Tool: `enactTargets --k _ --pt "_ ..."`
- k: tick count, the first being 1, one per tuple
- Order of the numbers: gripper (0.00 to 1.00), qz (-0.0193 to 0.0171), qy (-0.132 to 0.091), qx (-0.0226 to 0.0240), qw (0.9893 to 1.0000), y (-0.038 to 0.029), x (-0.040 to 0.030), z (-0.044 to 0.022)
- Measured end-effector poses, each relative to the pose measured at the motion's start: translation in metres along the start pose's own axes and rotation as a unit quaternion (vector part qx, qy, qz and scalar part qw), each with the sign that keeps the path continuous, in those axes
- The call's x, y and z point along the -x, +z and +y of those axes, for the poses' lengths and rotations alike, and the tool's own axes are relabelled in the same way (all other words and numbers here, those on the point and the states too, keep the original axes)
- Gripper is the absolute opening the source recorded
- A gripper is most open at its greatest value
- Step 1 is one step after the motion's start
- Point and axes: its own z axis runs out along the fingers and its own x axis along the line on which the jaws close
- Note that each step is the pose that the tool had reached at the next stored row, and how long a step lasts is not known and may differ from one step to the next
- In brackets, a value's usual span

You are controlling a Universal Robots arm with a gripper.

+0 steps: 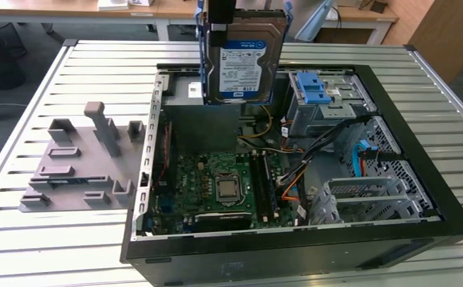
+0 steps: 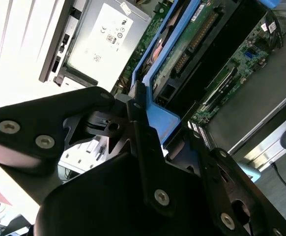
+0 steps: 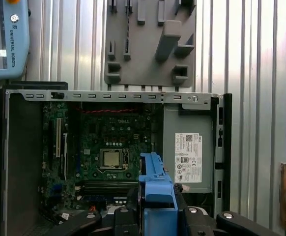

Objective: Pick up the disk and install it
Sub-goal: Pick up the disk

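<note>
The disk (image 1: 243, 60), a silver hard drive with a white-and-blue label in a blue carrier frame, hangs upright above the back of the open computer case (image 1: 446, 215). My gripper (image 1: 224, 21) is shut on the top edge of its carrier. In the second wrist view the black fingers (image 2: 143, 147) clamp the blue frame, and the disk's (image 2: 192, 39) green circuit side runs away from them. In the first wrist view the blue carrier of the disk (image 3: 157, 194) sticks out from the gripper (image 3: 157, 219), over the motherboard (image 3: 108, 147).
The metal drive bay with a blue latch piece (image 1: 315, 89) sits at the case's back, on the exterior view's right. A grey box with a white sticker (image 3: 189, 152) lies beside the motherboard. A grey fixture plate (image 1: 80, 161) rests on the slatted table, on the exterior view's left.
</note>
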Motion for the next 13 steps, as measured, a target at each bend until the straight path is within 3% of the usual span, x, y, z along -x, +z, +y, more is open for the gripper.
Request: enactTargets --k 4,13 --pt "0.36 0.0001 0.0 0.0 1.0 0.0004 -0.0026 -0.0011" --pt "0.36 0.0001 0.001 -0.0001 1.0 0.0008 -0.0157 -0.0028"
